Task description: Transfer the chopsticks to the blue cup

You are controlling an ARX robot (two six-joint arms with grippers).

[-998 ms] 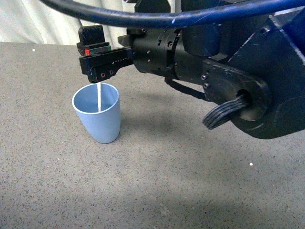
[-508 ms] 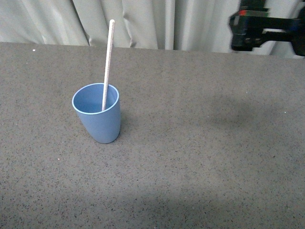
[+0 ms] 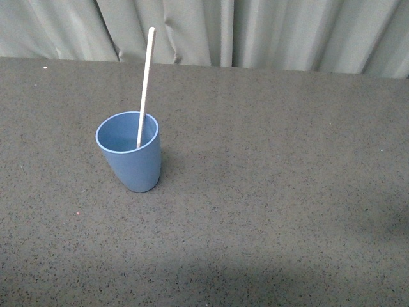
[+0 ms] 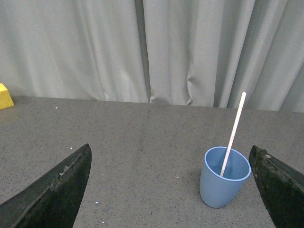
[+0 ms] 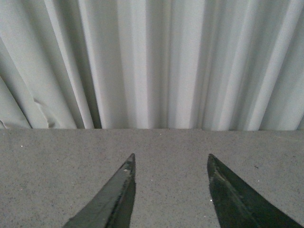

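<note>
**A:** Where are the chopsticks [image 3: 145, 83] sitting right now?

**B:** They are showing as a single pale stick, and it is standing inside the blue cup [image 3: 131, 165]. Its lower end is resting down in the cup. Its upper part is poking well above the rim and tilting a little.

**A:** And the cup itself?

**B:** It is standing upright on the grey table [image 3: 275, 198], toward the robot's left, with the curtain [image 3: 268, 32] hanging behind.

**A:** Is either arm holding anything?

**B:** No. The left gripper [image 4: 169, 147] is gaping wide with nothing between its fingers, and it is looking at the cup from well apart. The right gripper [image 5: 171, 155] is also parted and empty, and it is facing the curtain with neither cup nor stick in its view. Neither arm is appearing in the front view.

**A:** So how far along is the transfer?

**B:** It is looking finished. The stick is resting in the cup without support, and nothing is touching it. No other stick is lying anywhere on the table that these views are showing. Only a yellow block [image 4: 4, 96] is sitting off at the far edge. Nothing appears to be left to move.
</note>
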